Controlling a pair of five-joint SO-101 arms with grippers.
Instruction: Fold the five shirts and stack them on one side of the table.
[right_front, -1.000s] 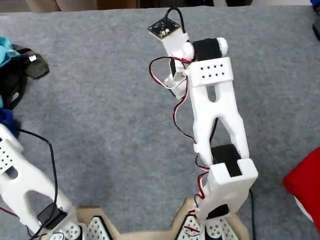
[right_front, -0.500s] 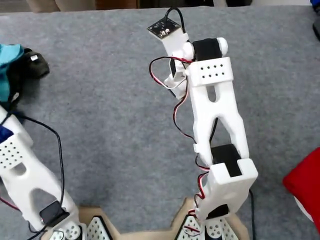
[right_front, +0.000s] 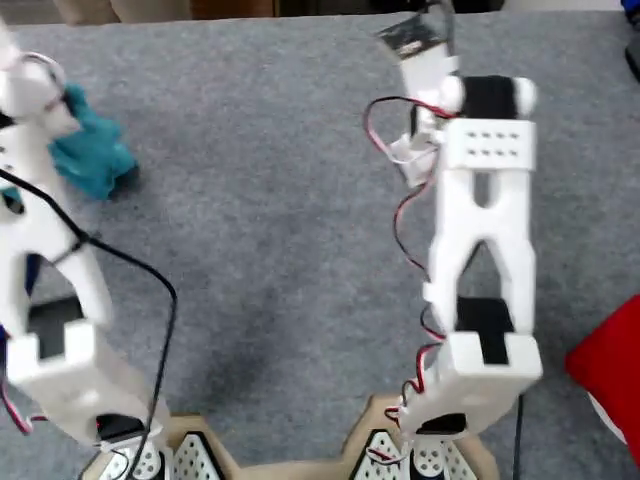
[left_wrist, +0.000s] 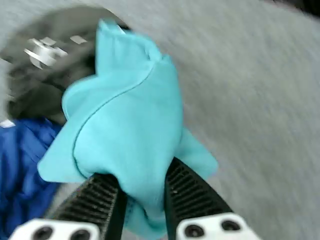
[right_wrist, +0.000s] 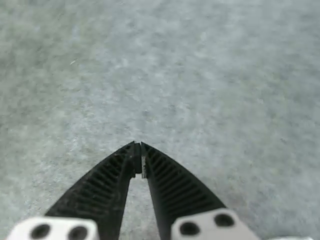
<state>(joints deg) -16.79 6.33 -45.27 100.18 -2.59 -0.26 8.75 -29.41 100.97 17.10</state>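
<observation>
Status: left hand is clamped on a bunched wad of the teal shirt. The cloth hangs crumpled just ahead of its fingers. The black shirt is just beyond that and the blue shirt is beside the hand, both lying on the counter well below the teal one. The right hand is pinched together on nothing, over bare grey counter, well apart from that heap. The red shirt lies far out on the right hand's outer side, at the counter edge. My read: the step in hand is getting the teal shirt clear of the heap and flat on the open patch between the two hands. To do it well, keep the clamp firm and carry high enough that the trailing end doesn't drag the black or blue one along. Confirm both stay put before travelling far. The grip is on a wad, not a clean hem or shoulder, so it probably won't lie flat on release. I'd lower it so the free end lands first, then pull away to spread it. The right hand should open and take an opposite corner to tension the cloth. The counter surface looks felt-like, so expect drag and go slow. Can't tell which part of the shirt is in the grip.
</observation>
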